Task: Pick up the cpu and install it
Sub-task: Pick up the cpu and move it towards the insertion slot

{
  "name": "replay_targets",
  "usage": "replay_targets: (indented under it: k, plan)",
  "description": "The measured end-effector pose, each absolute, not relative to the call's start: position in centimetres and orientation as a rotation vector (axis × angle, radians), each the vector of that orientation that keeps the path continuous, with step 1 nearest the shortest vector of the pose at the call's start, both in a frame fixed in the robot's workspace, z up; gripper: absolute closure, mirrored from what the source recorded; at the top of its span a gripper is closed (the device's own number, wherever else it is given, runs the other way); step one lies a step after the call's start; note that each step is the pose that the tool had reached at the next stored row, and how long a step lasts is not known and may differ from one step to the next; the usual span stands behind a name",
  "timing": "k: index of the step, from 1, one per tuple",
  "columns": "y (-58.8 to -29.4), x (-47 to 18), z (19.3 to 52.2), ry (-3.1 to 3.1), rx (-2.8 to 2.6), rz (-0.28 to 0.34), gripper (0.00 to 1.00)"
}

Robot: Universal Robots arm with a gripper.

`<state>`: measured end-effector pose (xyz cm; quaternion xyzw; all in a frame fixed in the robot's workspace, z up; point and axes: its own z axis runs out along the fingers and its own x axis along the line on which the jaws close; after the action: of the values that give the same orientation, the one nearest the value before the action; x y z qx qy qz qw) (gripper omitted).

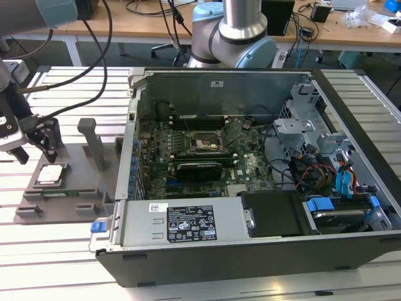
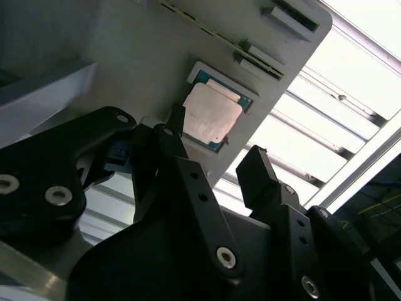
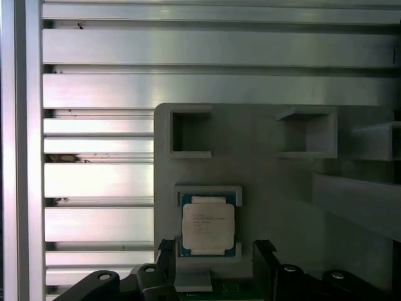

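While one cpu (image 3: 208, 224) rests in the fixture plate (image 3: 276, 188), one tool (image 3: 214, 251) hovers nearby, two fingers (image 3: 264, 258) spread.

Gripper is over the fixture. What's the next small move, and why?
Likely a short, straight descent. The open gripper has a finger on each side of the cpu, which lies flat in its pocket on the fixture, roughly centred between them. The exterior view suggests the fingers are above the chip, not yet at its edges.
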<state>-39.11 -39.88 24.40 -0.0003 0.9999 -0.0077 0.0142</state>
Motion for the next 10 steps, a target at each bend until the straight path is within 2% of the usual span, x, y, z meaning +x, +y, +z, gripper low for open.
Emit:
replay_targets:
  k: [10]
  plan:
    - [-39.88,-39.09,23.59,3.113,-0.001,-0.024,0.39]
